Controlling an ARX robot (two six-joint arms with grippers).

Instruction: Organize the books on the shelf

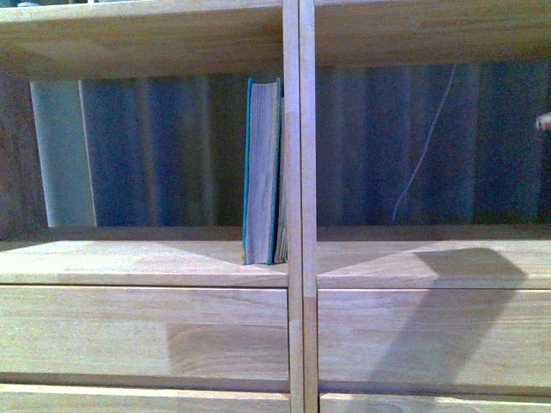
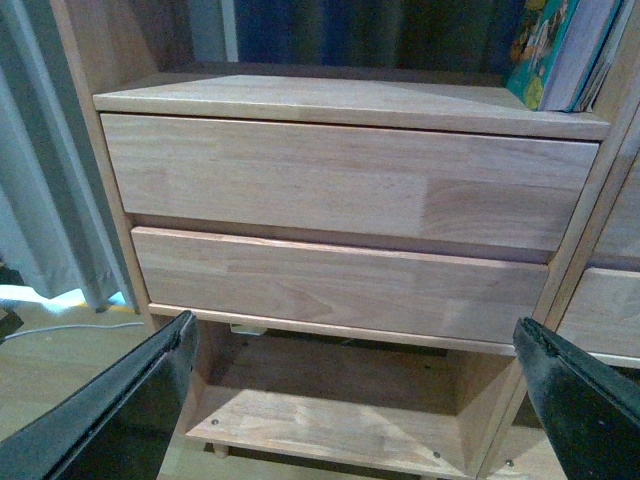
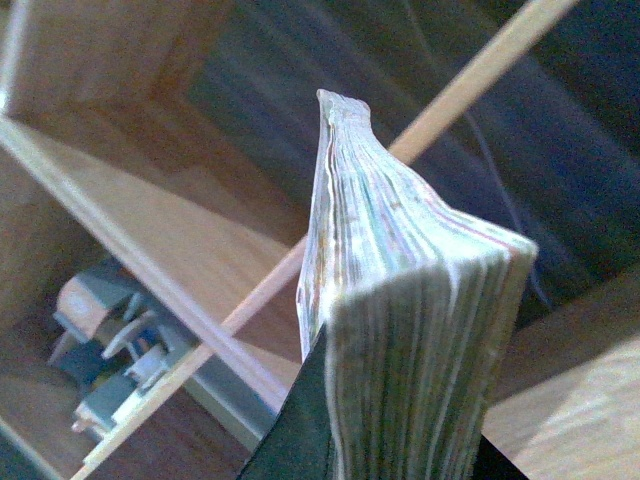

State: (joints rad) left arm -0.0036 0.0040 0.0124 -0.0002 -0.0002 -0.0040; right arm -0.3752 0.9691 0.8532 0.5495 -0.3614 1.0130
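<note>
The light wood shelf fills the front view. A teal-covered book with greyish page edges stands upright in the left compartment, close to the centre divider, with a thinner book squeezed between them. My right gripper is shut on a book, whose pale, fanned page edges face the camera in front of the shelf's wood boards. My left gripper is open and empty, low before the two left drawer fronts. Books with an illustrated cover stand on the board above the drawers.
A dark curtain with a white cable hangs behind the shelf. A shadow lies across the right compartment. A grey curtain hangs beside the shelf. Grey-blue objects show beyond a board in the right wrist view.
</note>
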